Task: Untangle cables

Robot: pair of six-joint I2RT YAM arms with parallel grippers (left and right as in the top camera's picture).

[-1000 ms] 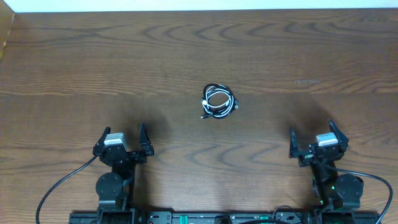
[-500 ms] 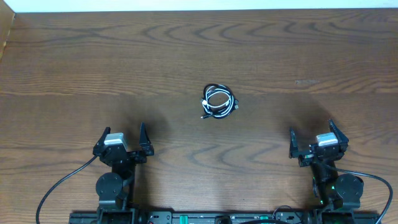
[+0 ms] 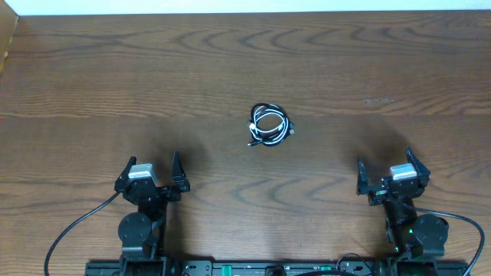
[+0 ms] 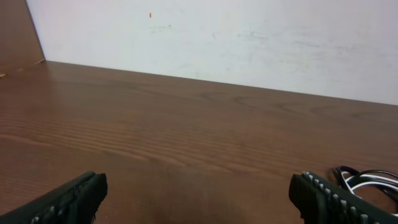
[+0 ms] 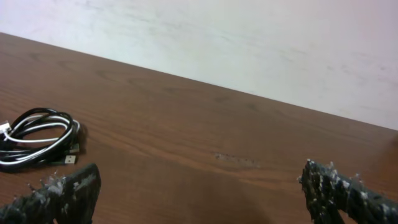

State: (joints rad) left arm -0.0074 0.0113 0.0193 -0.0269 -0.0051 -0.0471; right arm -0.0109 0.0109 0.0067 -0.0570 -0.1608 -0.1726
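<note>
Nothing has changed in the last second: both arms rest at the near edge and the bundle has not moved. I judge from this that the task has not really begun. The first reach has not yet been made.

The cables point(image 3: 269, 125) lie in one small coil near the middle of the table point(image 3: 115, 69), black loops with a white one among them and a small plug end pointing out at the near-left side. The coil lies between the two arms but farther away than both, and nothing touches it.

The left gripper point(image 3: 152, 159) has its jaws spread wide and holds nothing. From its wrist camera the coil point(image 4: 367, 180) shows only at the right edge. The right gripper point(image 3: 383, 159) is also spread wide and empty, and its camera sees the coil point(image 5: 37, 140) at the left.

The surface is dark wood with a strong grain. It looks flat and smooth, so the thin cords lie flat against it, which I think makes them hard to pinch. There is a faint scuff point(image 3: 377, 100) on the right, beyond the right gripper. Behind the far edge stands a plain pale wall point(image 4: 217, 37), and a brown panel point(image 4: 12, 31) closes the far-left corner.
</note>
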